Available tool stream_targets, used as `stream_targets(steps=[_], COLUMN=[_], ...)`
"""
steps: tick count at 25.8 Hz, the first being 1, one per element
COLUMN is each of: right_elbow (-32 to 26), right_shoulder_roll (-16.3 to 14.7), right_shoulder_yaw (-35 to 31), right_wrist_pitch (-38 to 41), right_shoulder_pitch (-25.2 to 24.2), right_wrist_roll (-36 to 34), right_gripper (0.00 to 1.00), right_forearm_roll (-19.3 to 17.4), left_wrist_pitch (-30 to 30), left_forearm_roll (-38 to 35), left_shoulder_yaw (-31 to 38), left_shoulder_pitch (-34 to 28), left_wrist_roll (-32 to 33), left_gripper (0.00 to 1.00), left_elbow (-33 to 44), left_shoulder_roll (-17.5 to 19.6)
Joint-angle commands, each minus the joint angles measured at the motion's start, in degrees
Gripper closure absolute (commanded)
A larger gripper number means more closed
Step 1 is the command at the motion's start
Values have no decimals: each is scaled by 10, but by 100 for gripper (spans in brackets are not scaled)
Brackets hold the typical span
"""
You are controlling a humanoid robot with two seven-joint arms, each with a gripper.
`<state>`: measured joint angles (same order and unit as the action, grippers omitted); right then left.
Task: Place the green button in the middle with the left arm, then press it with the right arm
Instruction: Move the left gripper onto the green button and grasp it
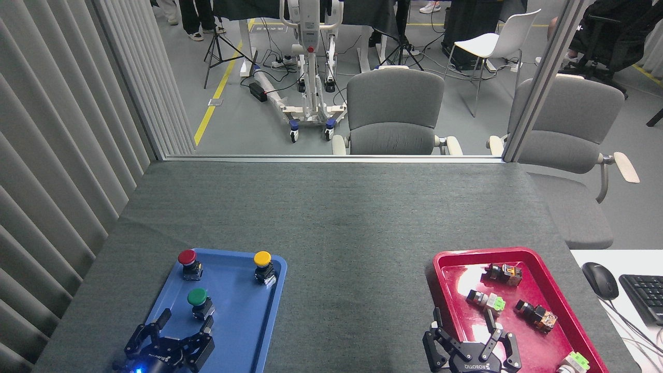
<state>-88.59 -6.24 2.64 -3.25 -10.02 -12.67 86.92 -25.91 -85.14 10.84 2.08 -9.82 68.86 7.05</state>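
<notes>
The green button (198,299) stands upright in the blue tray (235,331), nearer me than the red and yellow ones. My left gripper (184,320) hovers over the tray's near end, just below the green button, fingers spread open and empty, a blue light showing on its body. My right gripper (469,331) sits open at the bottom edge over the near left part of the red tray (456,259), holding nothing. The middle (357,269), bare dark grey table covering, lies between the two trays.
A red button (187,259) and a yellow button (262,260) stand at the blue tray's far end. Several small switches (489,302) lie in the red tray. A mouse (600,280) and keyboard (645,298) sit on a white surface at right. Slatted wall runs along the left.
</notes>
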Motion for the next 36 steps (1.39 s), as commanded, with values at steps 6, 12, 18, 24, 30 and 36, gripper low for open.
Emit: stream_targets(steps=[6,12,18,24,30,36], right_elbow=[1,1,1,1,1,1], right_shoulder_roll=[0,0,0,0,1,2], right_shoulder_yaw=[0,0,0,0,0,0], right_wrist_pitch=[0,-1,-1,-1,-1,-1], right_shoulder_pitch=[0,0,-2,-2,-2,-3], right_wrist_roll=[0,0,0,0,-1,0], right_gripper=[0,1,0,0,0,0], right_forearm_roll=[-1,0,0,0,0,0], left_wrist_pitch=[-26,-38,-35,-36,-66,-89], left_forearm_roll=[-1,-1,-1,-1,-2,-1], left_shoulder_yaw=[-2,-17,-39,-39,-39,-39], left_shoulder_pitch=[43,70,93,93,86,85], left_wrist_roll=[9,7,5,7,7,-2], left_gripper=[1,1,2,47,100,100], left_elbow=[-68,-106,-138,-135,-130,-114], left_shoulder_roll=[16,14,14,12,16,20])
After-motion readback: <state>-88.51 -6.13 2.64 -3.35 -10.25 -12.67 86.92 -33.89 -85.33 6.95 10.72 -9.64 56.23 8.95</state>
